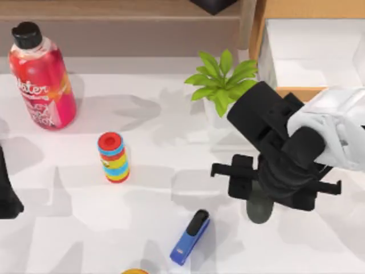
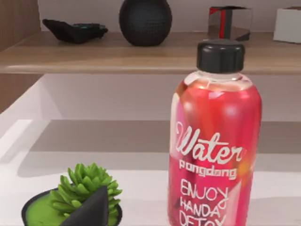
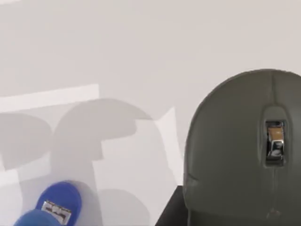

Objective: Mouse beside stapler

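Observation:
The dark grey mouse (image 1: 259, 211) peeks out from under my right gripper (image 1: 267, 197) at the table's right middle. In the right wrist view the mouse (image 3: 240, 150) looms large, with a black finger (image 3: 170, 211) against its side, so the gripper stands shut on it. The blue stapler (image 1: 190, 237) with its black top arm lies slanted near the front edge, to the left of the mouse and apart from it; its blue end (image 3: 52, 207) is also visible. My left arm (image 1: 7, 194) is parked at the table's left edge.
A red water bottle (image 1: 41, 77) stands at the back left. A red-blue-yellow striped cylinder (image 1: 113, 157) lies left of centre. A leafy plant (image 1: 223, 80) and an open box (image 1: 308, 51) are behind the right arm. A small succulent pot (image 2: 80, 197) sits near the left gripper.

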Motion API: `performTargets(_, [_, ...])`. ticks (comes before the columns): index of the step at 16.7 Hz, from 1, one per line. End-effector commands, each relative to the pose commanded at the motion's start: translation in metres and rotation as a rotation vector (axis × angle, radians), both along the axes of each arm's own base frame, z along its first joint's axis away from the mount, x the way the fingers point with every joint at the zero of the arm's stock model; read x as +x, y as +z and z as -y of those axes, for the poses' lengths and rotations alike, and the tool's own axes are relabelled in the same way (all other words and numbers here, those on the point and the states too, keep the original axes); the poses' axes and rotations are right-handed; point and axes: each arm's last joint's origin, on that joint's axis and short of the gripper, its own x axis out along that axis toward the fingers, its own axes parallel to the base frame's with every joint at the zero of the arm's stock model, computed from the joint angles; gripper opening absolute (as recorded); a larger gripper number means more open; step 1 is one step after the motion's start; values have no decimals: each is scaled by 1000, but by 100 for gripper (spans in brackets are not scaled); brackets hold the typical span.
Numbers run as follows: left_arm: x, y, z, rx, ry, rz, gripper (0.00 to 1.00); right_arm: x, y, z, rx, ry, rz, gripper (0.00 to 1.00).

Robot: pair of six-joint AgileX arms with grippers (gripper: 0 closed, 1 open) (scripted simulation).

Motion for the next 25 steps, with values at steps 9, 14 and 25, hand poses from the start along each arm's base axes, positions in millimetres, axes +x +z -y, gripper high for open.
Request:
performTargets(9, [0,0,0,0,0,0,100,0,0,6,-16,-29,20,0])
performTargets(14, [0,0,0,0,0,0,100,-9,-9,-3,-42,43,-36,0])
performTargets(25, [0,0,0,0,0,0,100,-24,-27,-13,-79,156,-150,15])
